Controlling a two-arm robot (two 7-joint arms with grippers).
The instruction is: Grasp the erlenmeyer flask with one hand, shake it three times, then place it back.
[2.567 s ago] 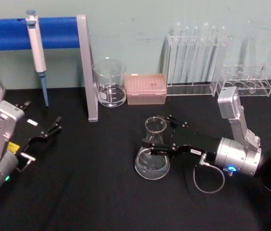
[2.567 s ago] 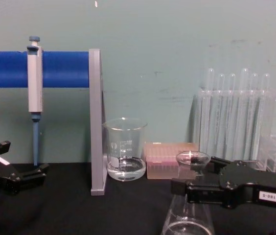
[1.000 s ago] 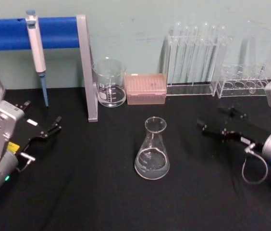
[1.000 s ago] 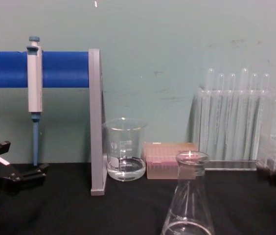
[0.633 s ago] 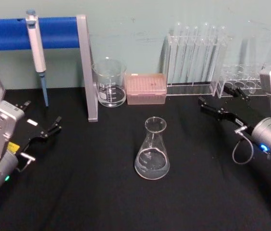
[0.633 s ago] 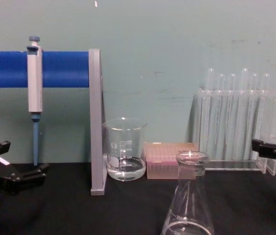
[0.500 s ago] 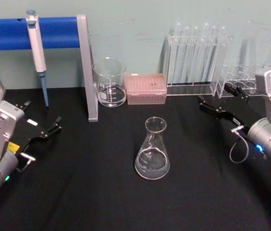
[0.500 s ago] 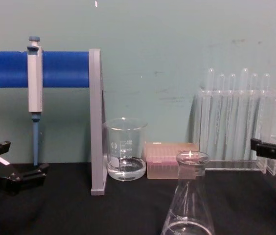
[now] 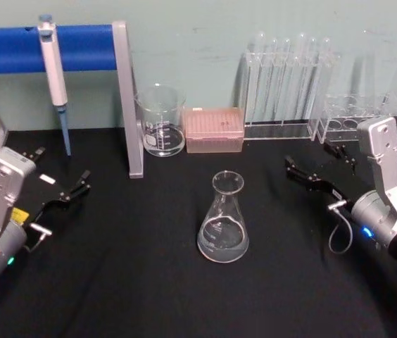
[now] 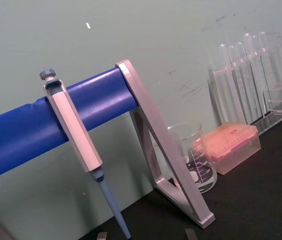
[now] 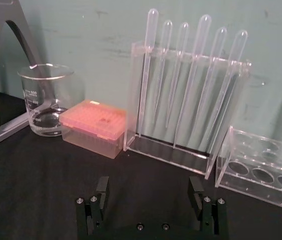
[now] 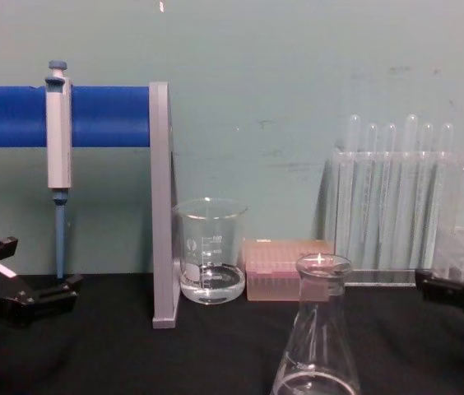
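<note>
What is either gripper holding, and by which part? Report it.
Nothing is held. The right gripper is open, apart from the erlenmeyer flask, which stands free on the table. The left gripper is open too.

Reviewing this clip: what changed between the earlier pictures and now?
The right hand, earlier open around the flask neck, has pulled back to the robot's right, open, near the empty rack. The flask stands upright in the same spot. The left hand, beaker and pipette stayed put.
</note>
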